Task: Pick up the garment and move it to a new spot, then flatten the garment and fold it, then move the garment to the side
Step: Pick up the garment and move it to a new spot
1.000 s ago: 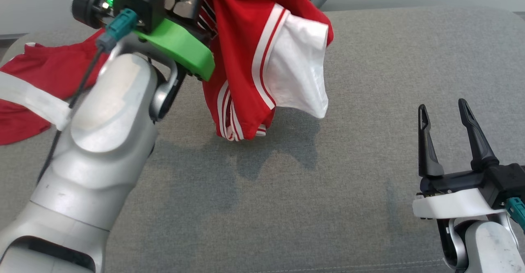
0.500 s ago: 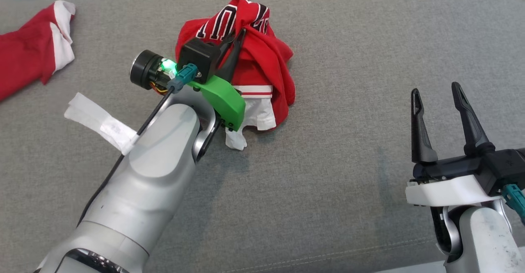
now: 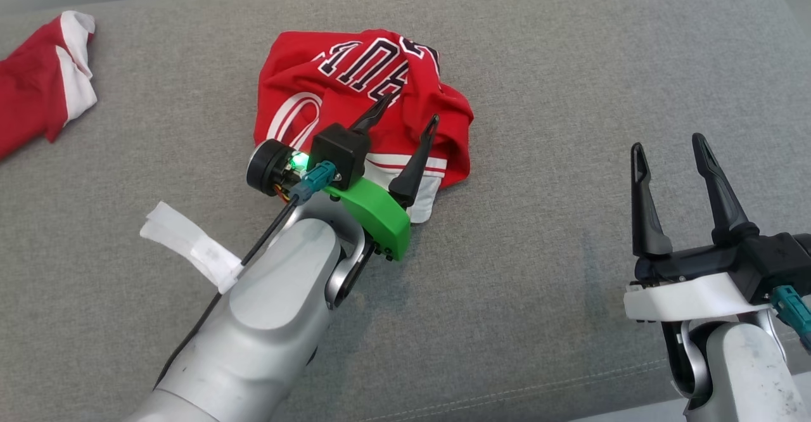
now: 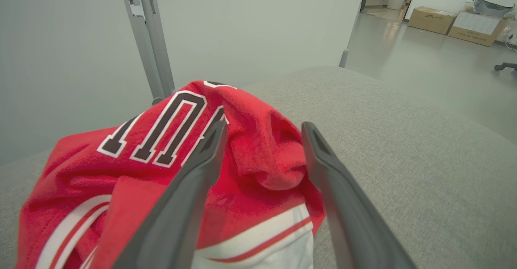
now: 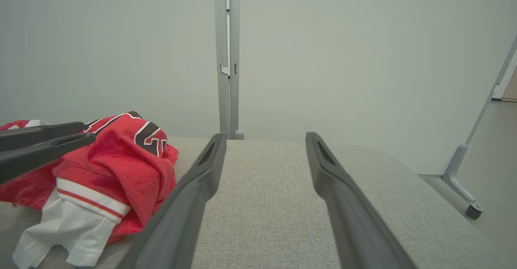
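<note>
The red jersey (image 3: 342,80) lies crumpled in a heap on the grey padded surface (image 3: 538,295). The left hand (image 3: 412,108) hovers over it, fingers spread wide, gripping nothing. The right hand (image 3: 666,143) stands well apart, open and empty. Flattening looks next, which calls for finding an edge to pull out.

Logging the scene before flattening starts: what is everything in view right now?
Garment: one, red with white trim and dark lettering, crumpled mid-cushion.
Second garment: one, red and white, cushion's far left.
Cushion: one, grey fabric, beneath both garments.
Cardboard boxes: two, brown, on the floor beyond, left wrist view.
Left gripper: one, dark fingers, open, straddling a fold of the garment.
Right gripper: one, dark fingers, open, over bare cushion at right.
</note>
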Tool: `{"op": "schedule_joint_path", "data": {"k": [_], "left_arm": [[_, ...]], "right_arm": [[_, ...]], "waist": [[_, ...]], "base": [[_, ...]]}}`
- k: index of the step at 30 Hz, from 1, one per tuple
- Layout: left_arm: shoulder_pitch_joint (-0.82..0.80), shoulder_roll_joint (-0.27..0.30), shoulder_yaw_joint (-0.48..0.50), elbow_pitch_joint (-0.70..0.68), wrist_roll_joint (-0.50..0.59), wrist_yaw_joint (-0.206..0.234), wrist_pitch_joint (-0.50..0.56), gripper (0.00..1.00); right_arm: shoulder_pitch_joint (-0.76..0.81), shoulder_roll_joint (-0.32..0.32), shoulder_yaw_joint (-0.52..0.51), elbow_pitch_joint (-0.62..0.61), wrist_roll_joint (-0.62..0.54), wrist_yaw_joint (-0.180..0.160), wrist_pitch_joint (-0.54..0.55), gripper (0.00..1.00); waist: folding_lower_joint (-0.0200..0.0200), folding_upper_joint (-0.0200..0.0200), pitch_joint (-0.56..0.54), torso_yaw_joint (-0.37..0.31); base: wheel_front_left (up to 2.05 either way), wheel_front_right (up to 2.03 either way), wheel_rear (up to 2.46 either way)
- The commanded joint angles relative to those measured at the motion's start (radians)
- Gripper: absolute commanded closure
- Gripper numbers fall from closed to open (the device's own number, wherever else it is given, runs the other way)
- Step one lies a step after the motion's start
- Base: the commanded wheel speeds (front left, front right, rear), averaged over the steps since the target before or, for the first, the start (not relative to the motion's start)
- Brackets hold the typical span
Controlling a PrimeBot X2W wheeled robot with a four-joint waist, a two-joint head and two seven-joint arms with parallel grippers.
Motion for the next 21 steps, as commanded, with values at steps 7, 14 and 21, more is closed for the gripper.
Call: {"op": "schedule_joint_path", "data": {"k": [7, 14, 21], "left_arm": [[0.073, 0.004, 0.032, -0.07, 0.017, 0.025, -0.001, 0.0], [0.181, 0.007, 0.122, -0.116, 0.091, 0.028, -0.001, 0.0], [0.35, 0.034, 0.275, -0.207, 0.155, 0.044, -0.001, 0.0]], "right_arm": [[0.034, -0.003, -0.024, 0.012, -0.009, -0.001, -0.003, 0.0], [0.072, -0.003, -0.036, 0.028, -0.018, -0.001, -0.003, 0.0], [0.114, -0.003, -0.028, 0.042, -0.025, -0.001, -0.003, 0.0]], "waist": [[0.0001, -0.0001, -0.059, 0.059], [0.0001, -0.0001, -0.11, 0.11], [0.0001, -0.0001, -0.159, 0.142]], "base": [[0.0, 0.0, 0.0], [0.0, 0.0, 0.0], [0.0, 0.0, 0.0]]}}
